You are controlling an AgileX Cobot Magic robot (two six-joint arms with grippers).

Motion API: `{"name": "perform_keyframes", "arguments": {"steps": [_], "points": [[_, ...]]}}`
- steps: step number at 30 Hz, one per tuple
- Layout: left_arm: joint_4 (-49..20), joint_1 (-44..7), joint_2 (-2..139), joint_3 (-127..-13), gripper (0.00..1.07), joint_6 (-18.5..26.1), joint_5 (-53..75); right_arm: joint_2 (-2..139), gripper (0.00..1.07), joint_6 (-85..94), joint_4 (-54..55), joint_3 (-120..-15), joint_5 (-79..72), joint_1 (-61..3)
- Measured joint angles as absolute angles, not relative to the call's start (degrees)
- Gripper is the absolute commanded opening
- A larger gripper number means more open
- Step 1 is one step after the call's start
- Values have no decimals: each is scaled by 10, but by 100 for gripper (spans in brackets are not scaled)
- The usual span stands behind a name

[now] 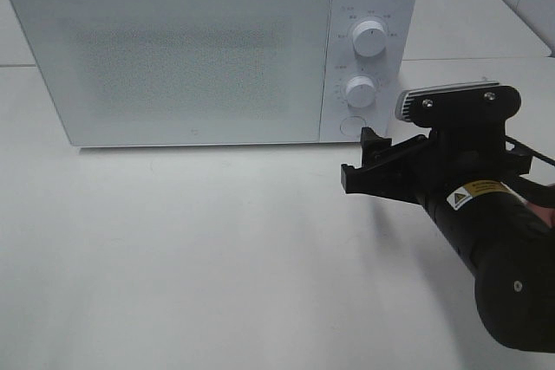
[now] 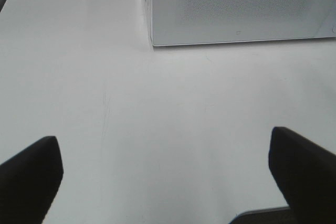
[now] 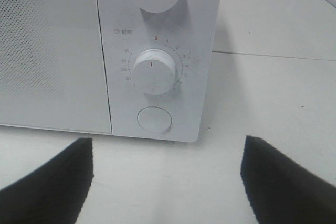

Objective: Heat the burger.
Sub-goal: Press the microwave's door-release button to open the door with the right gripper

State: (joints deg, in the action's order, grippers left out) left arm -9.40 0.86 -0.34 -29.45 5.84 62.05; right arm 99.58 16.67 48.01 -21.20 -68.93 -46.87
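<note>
The burger shows in no view. The white microwave [image 1: 173,49] stands at the back of the table with its door shut, and its speckled window [image 2: 236,3] shows nothing inside. My right gripper [image 1: 360,160] hovers open just in front of the control panel. The right wrist view has its fingers [image 3: 47,182] spread wide below the round door button [image 3: 154,119], not touching it, with nothing between them. My left gripper [image 2: 165,177] is open and empty over bare table, well short of the microwave's front.
The panel carries an upper knob [image 1: 370,40], a timer knob [image 1: 360,90] and the round button [image 1: 351,126]. The white table [image 1: 173,257] stretches in front of the microwave. A seam between tabletops [image 3: 273,55] runs to its right.
</note>
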Motion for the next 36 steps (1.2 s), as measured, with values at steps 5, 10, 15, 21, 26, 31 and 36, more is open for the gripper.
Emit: {"name": "perform_keyframes", "arguments": {"steps": [5,10,15,21,26,31,36], "points": [[-94,9,-3,-295,100,58,621,996,75,146,480,-212,-689,-469],[-94,9,-3,-295,100,58,621,996,75,53,480,-212,-689,-469],[-94,9,-3,-295,100,58,621,996,75,-87,480,-212,-689,-469],[-94,9,-3,-295,100,58,621,996,67,-309,480,-212,-690,-469],[-94,9,-3,-295,100,58,621,996,52,-435,480,-212,-690,-469],[-94,9,-3,-295,100,58,621,996,33,-570,480,-212,-690,-469],[-94,9,-3,-295,100,58,621,996,14,-664,480,-212,-690,-469]]}}
